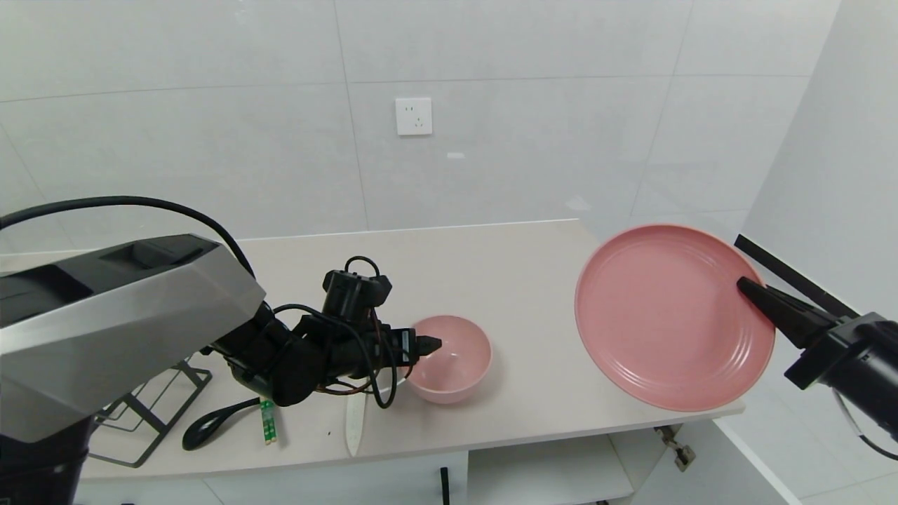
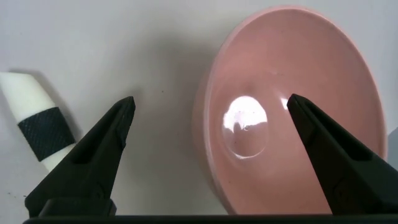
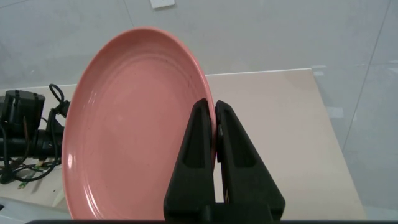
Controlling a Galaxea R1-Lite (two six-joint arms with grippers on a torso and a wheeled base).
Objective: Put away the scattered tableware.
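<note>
Tableware is spread along the pale counter (image 1: 491, 266), and one piece is already up in the air. The pink plate (image 1: 673, 315) hangs over the counter's right end, tipped up on edge. The right gripper (image 1: 745, 285) is clamped on its rim and nothing else supports it. That looks like the shakiest part to me: a smooth, wide plate pinched at one spot could pivot or slide out between the fingers. It overhangs the counter's corner, so a slip might send it to the floor rather than the top.

The pink bowl (image 1: 452, 358) sits on the counter near the front edge. The left gripper (image 1: 429, 344) is spread wide across its near wall, one finger over the hollow and one outside, with nothing held. If the jaws close off-centre on that curved, glossy wall, I'd expect the bowl to tip or skid away. It could also knock the white utensil (image 1: 354, 421) lying just beside it.

By my count:
- One plate and one bowl.
- One white utensil.
- One black spoon (image 1: 210, 424).
- One small green piece (image 1: 268, 419), possibly a pair of chopsticks; I cannot tell.
- One wire rack (image 1: 151, 414) at the left end.
</note>
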